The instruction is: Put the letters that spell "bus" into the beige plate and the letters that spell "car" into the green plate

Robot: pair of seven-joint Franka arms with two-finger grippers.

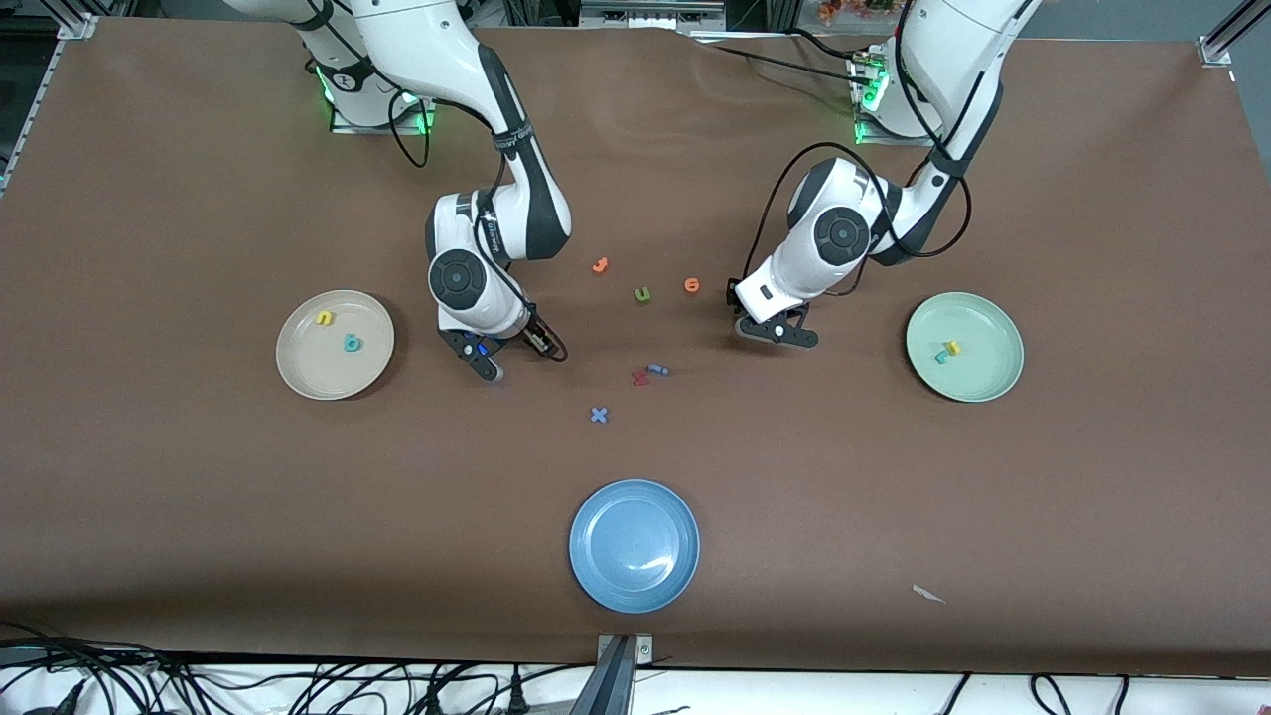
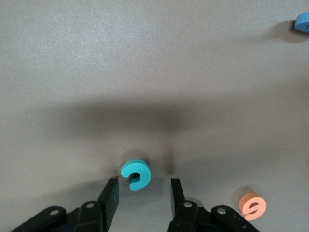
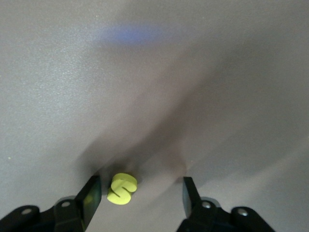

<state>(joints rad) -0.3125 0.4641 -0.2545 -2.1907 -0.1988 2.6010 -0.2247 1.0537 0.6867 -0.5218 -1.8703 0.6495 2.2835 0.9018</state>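
The blue plate (image 1: 634,544) sits at 6 o'clock on the table as the front view shows it, with a paper scrap (image 1: 928,594) at about 5 o'clock. Toward the middle lies a blue x (image 1: 598,415), and at its 1 o'clock a red letter (image 1: 640,377) touches a small blue letter (image 1: 658,370).

The right gripper (image 3: 140,195) is low over the table at 3 o'clock from the beige plate (image 1: 298,372). Its claw is apart around the yellow s (image 3: 122,188), which lies flat on the table just beside one finger (image 3: 91,198) and is not clamped. The beige plate is at 9 o'clock, holding the yellow u (image 1: 325,318) and the teal b (image 1: 351,343).

The left gripper (image 2: 142,195) is low over the table at 9 o'clock from the green plate (image 1: 983,328). Its claw is apart too, and the teal c (image 2: 136,175) lies flat between the fingertips, ungripped. The green plate is at 3 o'clock, holding the yellow a (image 1: 952,348) touching the teal r (image 1: 939,356).

Farther off, near the centre, lie the olive u (image 1: 642,294), an orange letter (image 1: 692,285) at its 2 o'clock, and another orange one (image 1: 599,265) at its 10 o'clock
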